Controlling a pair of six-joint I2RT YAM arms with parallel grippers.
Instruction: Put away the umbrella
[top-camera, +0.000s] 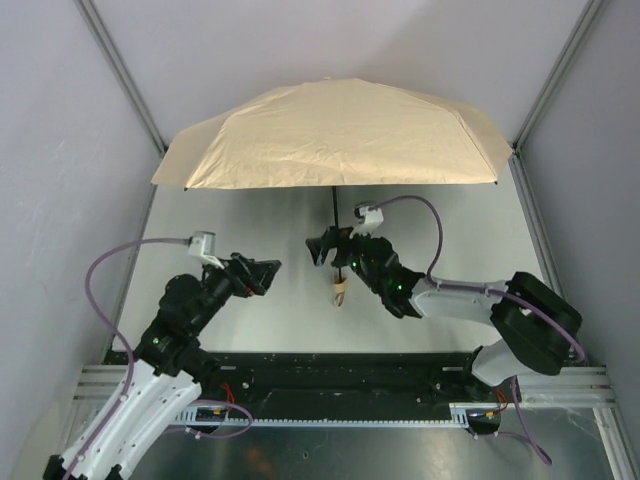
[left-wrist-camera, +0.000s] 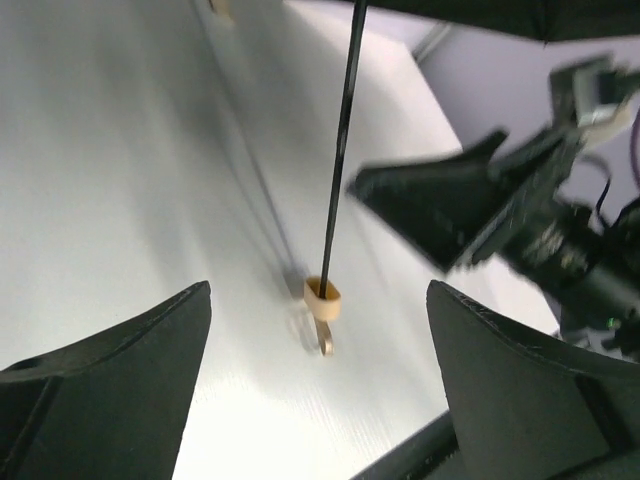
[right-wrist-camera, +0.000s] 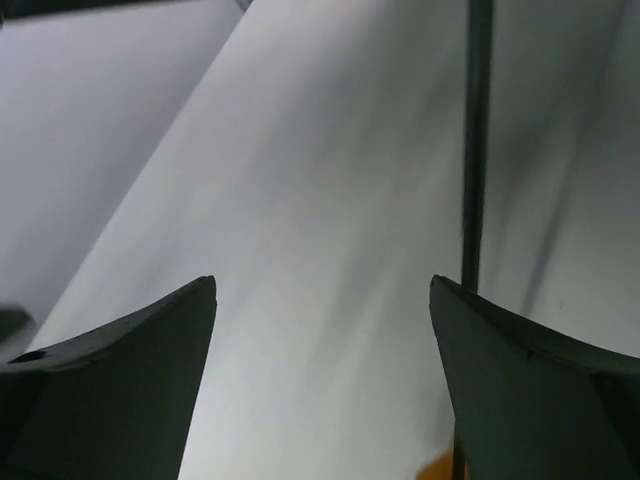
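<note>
The umbrella stands open on the table; its beige canopy (top-camera: 335, 130) spans the back. Its thin black shaft (top-camera: 334, 215) runs down to the small tan handle (top-camera: 340, 288) with a loop strap resting on the table. My right gripper (top-camera: 327, 248) is open, beside the shaft just above the handle; in the right wrist view the shaft (right-wrist-camera: 477, 140) passes at the right finger's inner edge, not between the jaws (right-wrist-camera: 322, 282). My left gripper (top-camera: 266, 271) is open and empty, left of the handle; its view shows shaft (left-wrist-camera: 341, 150), handle (left-wrist-camera: 323, 298) and strap (left-wrist-camera: 327, 345) ahead of it (left-wrist-camera: 318, 287).
Grey walls with aluminium posts (top-camera: 120, 70) close in the table on the left, back and right. The canopy's edge nearly touches both side walls. A black rail (top-camera: 340, 368) runs along the near table edge by the arm bases.
</note>
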